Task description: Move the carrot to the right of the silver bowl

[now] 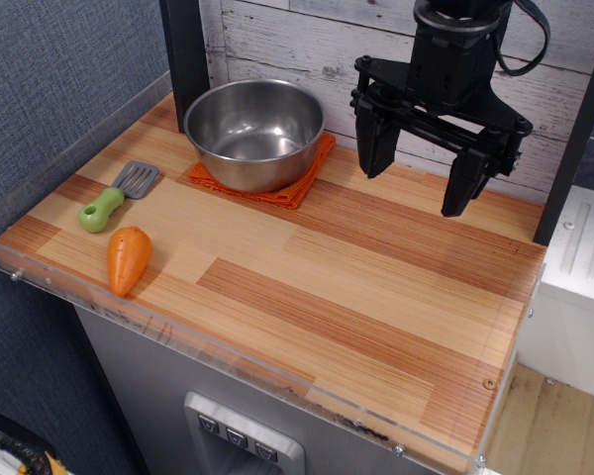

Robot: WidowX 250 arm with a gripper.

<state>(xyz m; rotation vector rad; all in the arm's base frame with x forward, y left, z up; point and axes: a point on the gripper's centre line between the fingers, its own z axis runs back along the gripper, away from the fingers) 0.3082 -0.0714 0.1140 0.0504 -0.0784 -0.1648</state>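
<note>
The carrot lies on its side near the front left edge of the wooden counter, its pointed end aimed toward the clear plastic lip that runs along the front. Just behind it and a little to the left rests a spatula with a green handle and a grey slotted blade, close to the carrot but not touching it.

Further back sits the silver bowl, upright, on an orange cloth whose corners stick out from under it on the front and right sides. The bowl looks empty from here, only reflections inside.

The gripper hangs in the air at the back right, to the right of the bowl and well apart from the carrot. Its two black fingers are spread wide with nothing between them, tips pointing down toward the counter, and it looks clear of the surface. Behind it stands a whitewashed plank wall, and a dark upright post rises just behind the bowl.
</note>
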